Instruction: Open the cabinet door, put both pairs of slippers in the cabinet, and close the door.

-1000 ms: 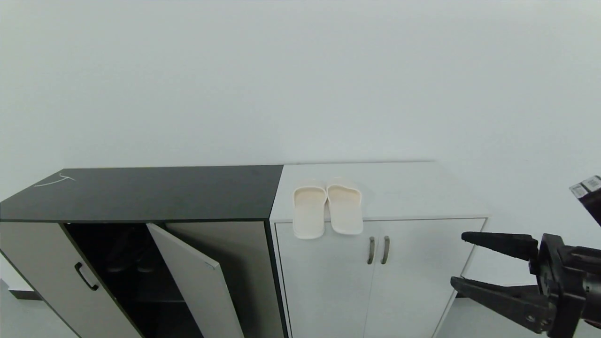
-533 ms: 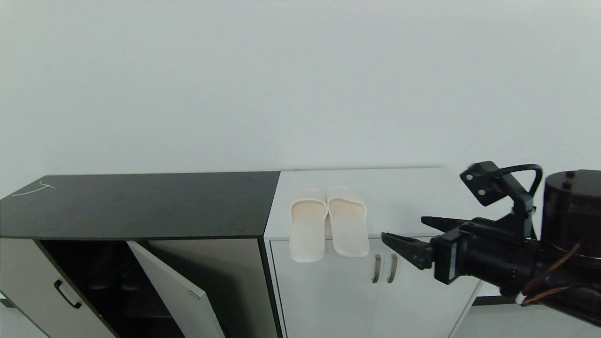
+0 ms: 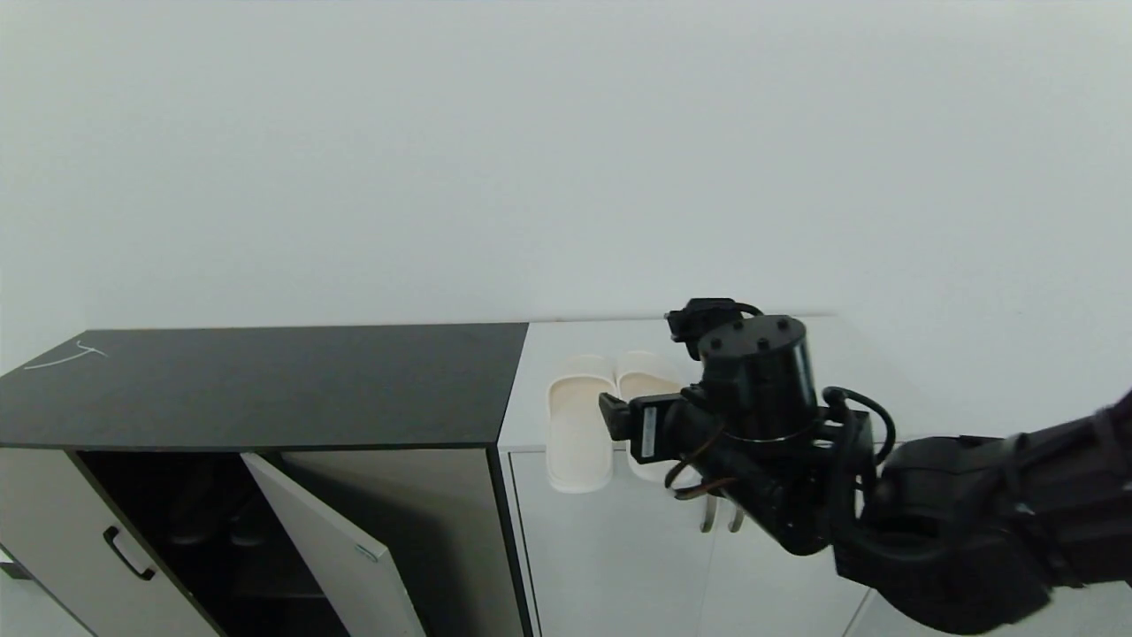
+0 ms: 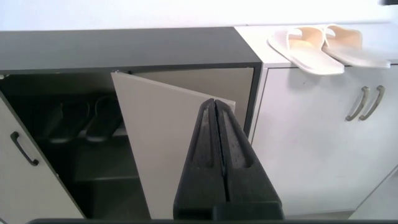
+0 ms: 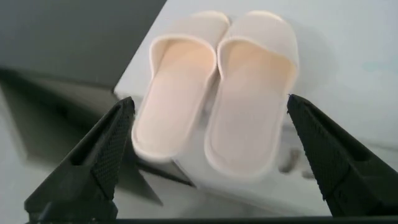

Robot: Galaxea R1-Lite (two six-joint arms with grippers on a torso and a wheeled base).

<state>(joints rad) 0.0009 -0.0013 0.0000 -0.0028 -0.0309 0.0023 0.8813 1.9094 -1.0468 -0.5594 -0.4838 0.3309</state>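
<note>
A plain pale grey painted wall fills the background. Against it, on the right, stands a low white laminate cupboard with a flat white top and two closed doors. Two slim grey metal bar handles sit upright, side by side, where these doors meet. A dark skirting strip runs low on the far left, above pale grey floor.

A plain pale wall rises behind the white cabinet — evenly lit, unmarked. The cabinet's two doors are closed, with slim metal handles side by side where they meet.
</note>
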